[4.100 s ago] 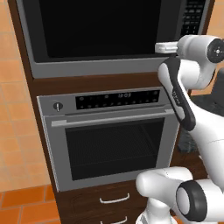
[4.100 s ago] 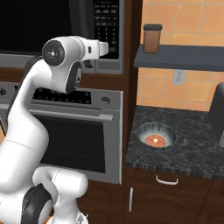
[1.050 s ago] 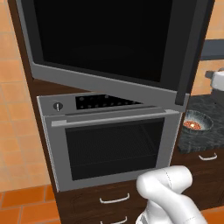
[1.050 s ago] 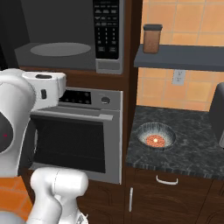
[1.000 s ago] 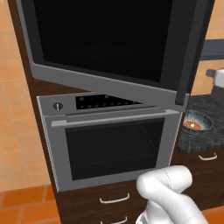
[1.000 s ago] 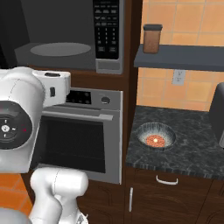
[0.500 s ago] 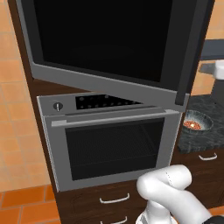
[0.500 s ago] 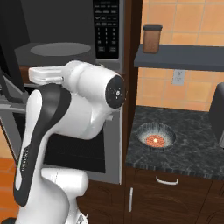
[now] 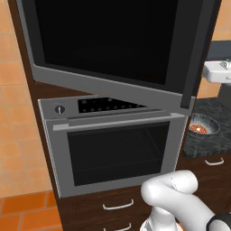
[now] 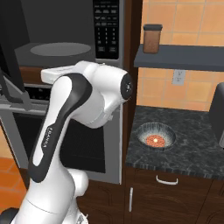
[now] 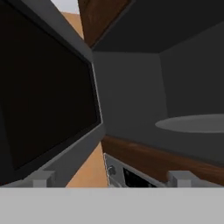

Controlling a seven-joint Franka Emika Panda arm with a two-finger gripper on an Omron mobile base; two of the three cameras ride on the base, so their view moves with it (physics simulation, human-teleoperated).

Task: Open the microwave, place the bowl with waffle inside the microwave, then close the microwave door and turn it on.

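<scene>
So the microwave door (image 9: 117, 45) is swung wide open, filling the top of the left base view, black glass with the grey steel frame around it and the dark handle running down its right edge. In the right base view the microwave (image 10: 65, 35) sits in the upper left with its cavity exposed, the round turntable plate (image 10: 61, 49) lying flat inside, and the black keypad strip (image 10: 107, 28) with white buttons just to the right of the opening.

The bowl (image 10: 156, 136) is on the dark speckled bench (image 10: 192, 148) in the right half of the right base view, well apart from the microwave, with the waffle (image 10: 155, 140) sitting inside it. In the left base view the same bowl (image 9: 204, 125) shows at the right edge, just below the corner of the open door.

Below the microwave is the steel oven (image 9: 117, 149) with its bar handle and mesh window, door closed. Up on the shelf (image 10: 179, 57) in the upper right of the right base view there's a brown jar (image 10: 152, 38) with a dark lid.

My arm (image 10: 83, 109) bends up through the middle of the right base view toward the microwave opening. From the hand view I'm looking at the inner side of the door on the left and the cavity with the turntable on the right. My jaws (image 11: 111, 178) only peek up as two small tips at the bottom, set wide apart with nothing between them, so they're open and empty.
</scene>
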